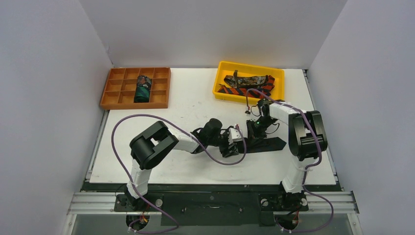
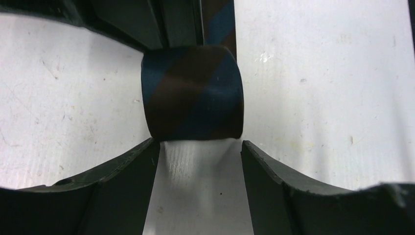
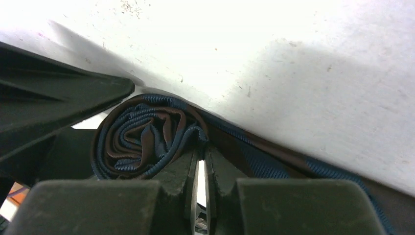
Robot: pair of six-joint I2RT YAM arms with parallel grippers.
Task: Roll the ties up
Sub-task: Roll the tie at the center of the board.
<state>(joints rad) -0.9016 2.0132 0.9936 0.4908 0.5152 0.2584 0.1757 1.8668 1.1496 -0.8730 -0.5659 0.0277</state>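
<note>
Left jaws: your left gripper [image 2: 199, 145] stood open, 1 finger [image 2: 122, 188] on either side of the rolled end. The tips sat at the roll's near corners, and you could not tell whether they touched it.
Right jaws: your right gripper [image 3: 198, 157] was all but closed, with only a slit of light between its fingers. The tips were against the side of the roll. Whether any fabric was pinched there could not be made out.
Tie in work: the navy tie [image 2: 192, 93], crossed by broad brown diagonal bands, lay on the table [image 1: 186, 103] between your 2 grippers. 1 end was wound into a roll and the rest lay flat toward the right arm.
Other ties: the teal roll [image 1: 143, 88] sat in a compartment near the middle of the orange tray [image 1: 110, 90]. The mottled brown tie [image 1: 249, 81] and the red-orange striped tie [image 1: 235, 91] lay in the yellow bin [image 1: 219, 81].
Hard to see: from above, the grippers covered the roll. The 2 ties in the bin overlapped, their ends partly hidden.
</note>
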